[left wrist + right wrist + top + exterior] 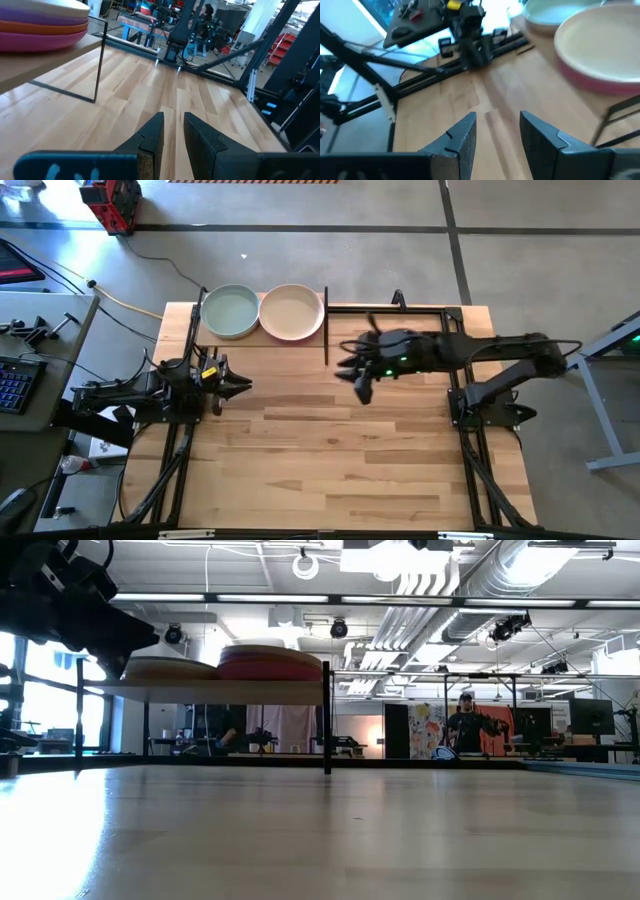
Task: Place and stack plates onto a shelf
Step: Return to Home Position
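Left gripper (238, 385) parted narrowly; right gripper (358, 383) spread.

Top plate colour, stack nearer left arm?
Mint green plate; high view shows it best.

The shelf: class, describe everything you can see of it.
The shelf is a flat, light-wood board held level above the tabletop on thin black posts. In the high view it sits at the table's top edge, left of centre. A mint-topped stack and a cream-topped stack rest on it side by side.
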`<act>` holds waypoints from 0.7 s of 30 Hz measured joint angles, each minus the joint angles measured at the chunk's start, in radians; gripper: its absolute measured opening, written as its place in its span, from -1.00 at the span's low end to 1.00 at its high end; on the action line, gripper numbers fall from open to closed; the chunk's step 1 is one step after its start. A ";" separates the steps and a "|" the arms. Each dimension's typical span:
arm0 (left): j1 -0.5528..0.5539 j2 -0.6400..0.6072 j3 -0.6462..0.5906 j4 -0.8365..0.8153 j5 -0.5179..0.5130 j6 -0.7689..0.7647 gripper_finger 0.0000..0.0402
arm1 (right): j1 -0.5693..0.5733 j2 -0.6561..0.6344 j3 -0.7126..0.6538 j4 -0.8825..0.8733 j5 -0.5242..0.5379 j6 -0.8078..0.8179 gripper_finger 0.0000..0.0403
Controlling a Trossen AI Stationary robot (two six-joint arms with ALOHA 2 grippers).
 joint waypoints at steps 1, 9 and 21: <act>0.000 0.000 0.000 0.000 0.000 0.011 -0.69 | 0.000 -0.022 -0.010 -0.005 0.018 -0.013 -0.34; 0.000 0.000 0.000 0.000 -0.003 0.028 -0.69 | -0.017 -0.256 -0.351 0.242 0.025 -0.035 -0.34; 0.000 0.000 0.000 0.000 -0.004 0.021 -0.69 | -0.063 -0.585 -0.795 0.521 -0.021 -0.092 -0.34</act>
